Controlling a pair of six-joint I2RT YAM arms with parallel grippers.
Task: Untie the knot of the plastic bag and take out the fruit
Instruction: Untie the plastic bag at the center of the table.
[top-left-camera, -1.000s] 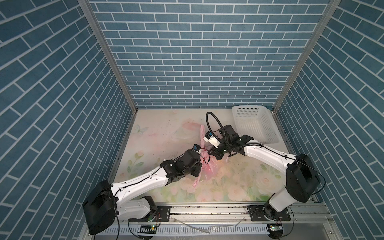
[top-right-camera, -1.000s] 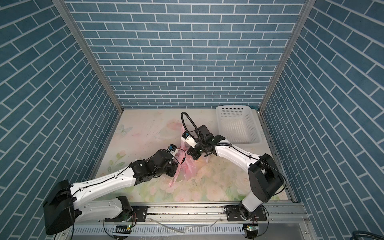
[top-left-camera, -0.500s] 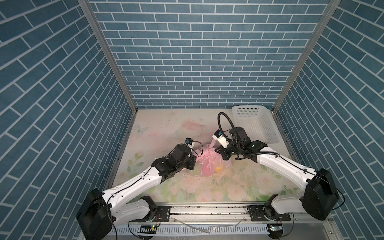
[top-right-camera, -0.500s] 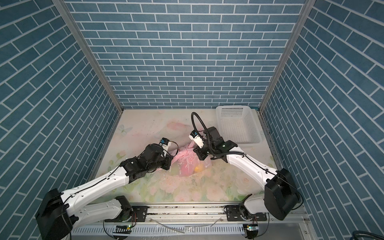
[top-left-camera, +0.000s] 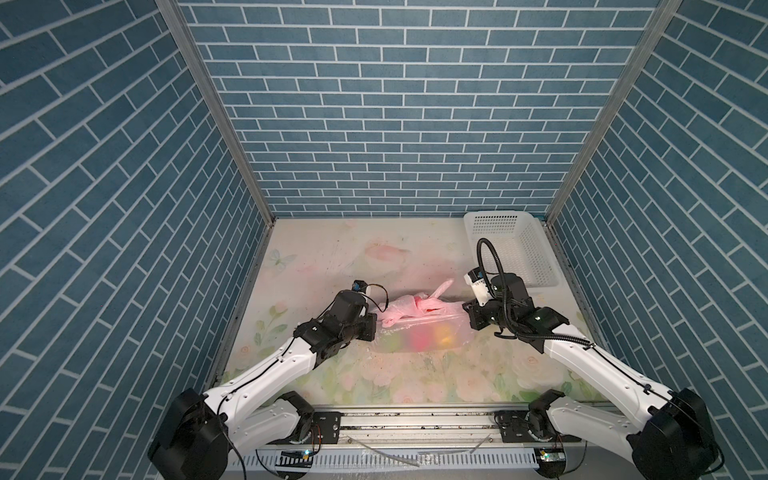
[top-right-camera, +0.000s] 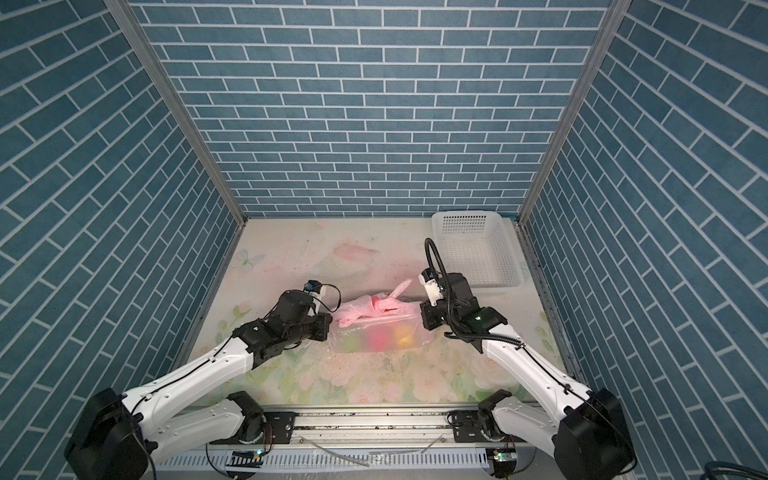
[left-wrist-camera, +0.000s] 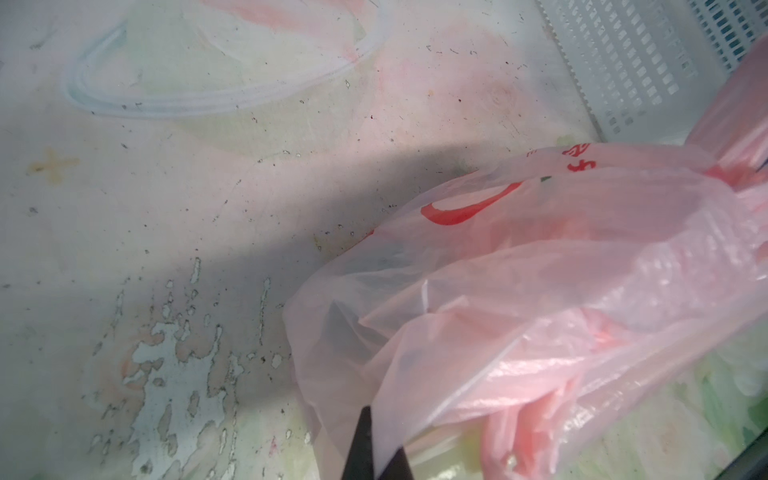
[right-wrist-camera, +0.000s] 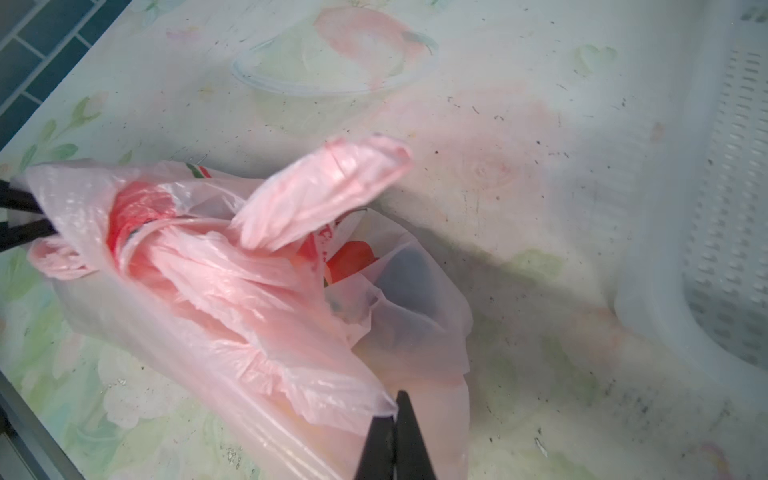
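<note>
The pink plastic bag (top-left-camera: 419, 328) (top-right-camera: 376, 328) is stretched sideways low over the middle of the table. My left gripper (top-left-camera: 375, 328) (left-wrist-camera: 380, 432) is shut on the film at its left end. My right gripper (top-left-camera: 468, 318) (right-wrist-camera: 392, 411) is shut on the film at its right end. The knot (top-left-camera: 420, 301) (right-wrist-camera: 183, 249), a bunch of twisted handles with a pink tail (right-wrist-camera: 324, 187), sits on top of the bag. The fruit shows through the film as a green (top-left-camera: 392, 340), a red (top-left-camera: 419, 338) and a yellow-orange (top-left-camera: 444, 334) blur.
A white perforated basket (top-left-camera: 498, 216) (top-right-camera: 465, 216) (right-wrist-camera: 727, 208) stands at the back right corner, just behind my right arm. Blue brick walls close in the table on three sides. The tablecloth is flowered and worn.
Both arms have swung apart, the left to the left and the right to the right. The bag, bunched and hanging between them a second ago, is now pulled out wide and lower.
</note>
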